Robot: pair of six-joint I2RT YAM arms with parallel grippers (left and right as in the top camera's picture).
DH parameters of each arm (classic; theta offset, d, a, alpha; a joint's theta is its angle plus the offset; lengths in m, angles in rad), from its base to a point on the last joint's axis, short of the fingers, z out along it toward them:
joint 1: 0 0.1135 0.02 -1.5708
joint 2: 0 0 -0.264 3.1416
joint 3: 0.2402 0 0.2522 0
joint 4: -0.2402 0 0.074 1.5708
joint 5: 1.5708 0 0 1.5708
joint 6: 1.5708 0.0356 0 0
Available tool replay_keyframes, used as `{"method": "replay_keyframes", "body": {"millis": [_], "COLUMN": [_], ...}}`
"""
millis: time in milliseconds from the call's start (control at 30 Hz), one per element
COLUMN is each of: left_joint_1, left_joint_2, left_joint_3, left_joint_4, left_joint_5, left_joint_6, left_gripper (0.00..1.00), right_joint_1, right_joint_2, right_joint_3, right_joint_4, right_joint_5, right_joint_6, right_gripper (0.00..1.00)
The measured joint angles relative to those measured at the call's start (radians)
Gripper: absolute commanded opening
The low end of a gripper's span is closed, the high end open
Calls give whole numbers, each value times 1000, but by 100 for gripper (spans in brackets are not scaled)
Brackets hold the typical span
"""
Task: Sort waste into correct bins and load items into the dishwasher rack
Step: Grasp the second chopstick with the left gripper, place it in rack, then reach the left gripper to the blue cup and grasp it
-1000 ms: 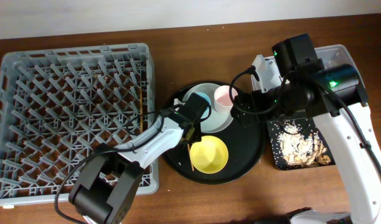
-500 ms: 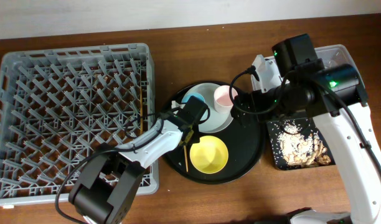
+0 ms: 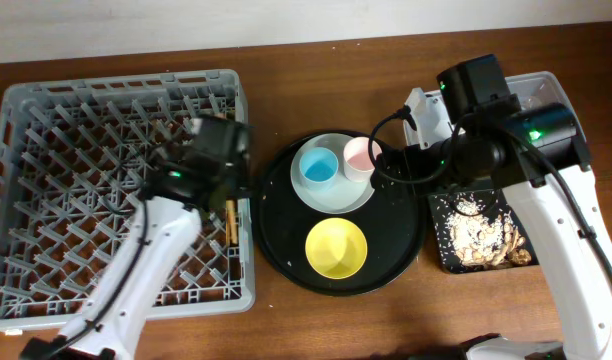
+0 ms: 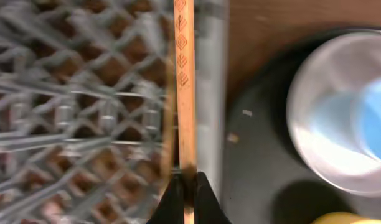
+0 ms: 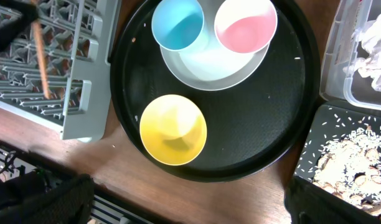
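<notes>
My left gripper (image 3: 227, 192) (image 4: 185, 182) is shut on a thin wooden chopstick (image 4: 184, 87) and holds it over the right edge of the grey dishwasher rack (image 3: 86, 180). The chopstick also shows in the right wrist view (image 5: 40, 59). The pale plate (image 3: 331, 196) lies on the round black tray (image 3: 396, 240) with the blue cup (image 3: 318, 166) and pink cup (image 3: 359, 156) on it. The yellow bowl (image 3: 336, 248) sits in front. My right gripper (image 5: 190, 214) is open and empty, high above the tray. I cannot pick out the wrapper.
The clear tub (image 3: 534, 92) at the far right holds white tissue (image 5: 374, 46). The shallow black tray (image 3: 441, 262) in front of it holds beige food scraps (image 3: 481, 232). The right arm's cables hang beside the pink cup.
My left gripper has lifted the chopstick off the round black tray and carried it left to the rack's right edge. The right arm has not moved.
</notes>
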Motion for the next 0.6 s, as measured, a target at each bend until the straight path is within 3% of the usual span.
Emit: {"method": "replay_keyframes", "body": {"millis": [67,333,367,400,433,600], "left_joint_1": [76,86,86,86,86,92], "left_joint_2": [3,177,177,177,177,177], "left_joint_3": [0,0,0,0,0,0], "left_joint_4": [-2,2,5,10,11,12], "left_joint_5": [25,72,80,84,87,117], "left_joint_6": [47,122,124,124,124,128], "left_gripper": [1,1,3,28,35,38], "right_joint_1": [0,0,0,0,0,0], "right_joint_2": [0,0,0,0,0,0], "right_joint_3": [0,0,0,0,0,0], "right_joint_4": [0,0,0,0,0,0], "right_joint_5": [0,0,0,0,0,0], "right_joint_6": [1,0,0,0,1,0], "right_gripper": [98,99,99,99,99,99]}}
